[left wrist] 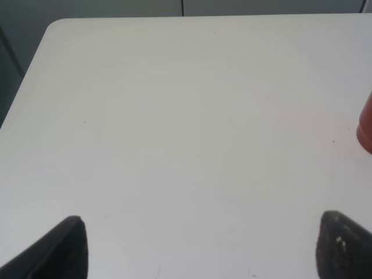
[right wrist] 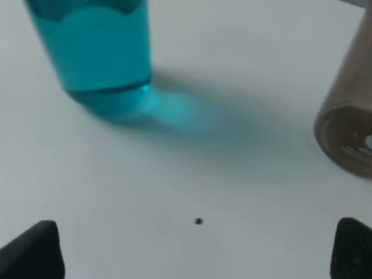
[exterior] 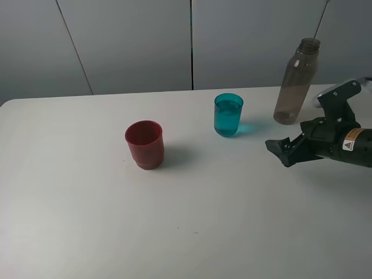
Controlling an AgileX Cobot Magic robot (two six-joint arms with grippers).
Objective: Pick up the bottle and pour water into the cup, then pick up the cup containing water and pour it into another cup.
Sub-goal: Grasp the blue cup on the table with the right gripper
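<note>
The smoky grey-brown bottle (exterior: 296, 81) stands upright, uncapped, at the back right of the white table (exterior: 87, 232). Left of it stands the teal-blue cup (exterior: 228, 115), holding water. The dark red cup (exterior: 145, 144) sits further left and nearer the front. My right gripper (exterior: 281, 152) is open and empty, low over the table in front of the bottle and right of the teal cup. Its wrist view shows the teal cup (right wrist: 96, 52) and the bottle's base (right wrist: 349, 128) beyond the open gripper (right wrist: 195, 256). My left gripper (left wrist: 203, 256) is open over bare table, with the red cup's edge (left wrist: 366, 128) at the frame's side.
Grey wall panels (exterior: 133, 40) run behind the table's back edge. The table's rounded corner (left wrist: 55, 26) shows in the left wrist view. A small dark speck (right wrist: 198, 221) lies on the tabletop between the right fingers and the teal cup.
</note>
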